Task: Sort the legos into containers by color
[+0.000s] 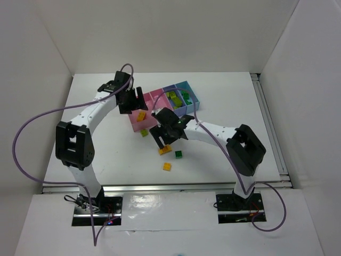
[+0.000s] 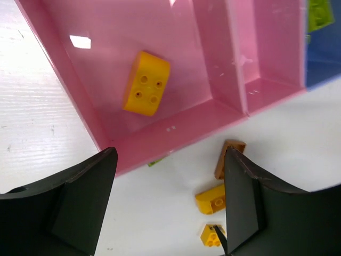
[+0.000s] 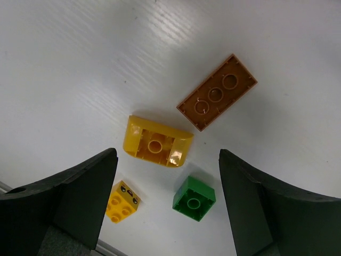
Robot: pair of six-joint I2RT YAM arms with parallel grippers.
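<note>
Legos (image 1: pixel 164 150) are split between the bins and the table right now. The containers (image 1: pixel 160 95) are a joined row of four small open bins set at a slant mid-table, two pink nearest the left arm, then a darker blue one and a light blue one. One chunky yellow brick (image 2: pixel 146 84) lies studs-up in the end pink bin (image 2: pixel 80 58). Lime pieces (image 1: pixel 171 97) show in the darker blue bin and something dark green (image 1: pixel 187 97) in the light blue one. Loose on the table just beside the pink end are a brown brick (image 3: pixel 217 92) and a curved yellow brick (image 3: pixel 157 142), both flipped underside-up, plus a little green cube (image 3: pixel 194 198) and a tiny yellow one (image 3: pixel 123 201). A lime bit (image 1: pixel 144 132) sits by the pink bin's near wall. The left gripper (image 2: pixel 168 213) hangs over the end pink bin's near wall, fingers spread wide, nothing between them. The right gripper (image 3: pixel 168 208) is spread too, hovering above the loose bunch, not touching any of it. The table (image 1: pixel 106 154) is plain white with a faint grain, boxed in by white walls (image 1: pixel 176 32), and purple cables (image 1: pixel 32 122) loop off both arms.
</note>
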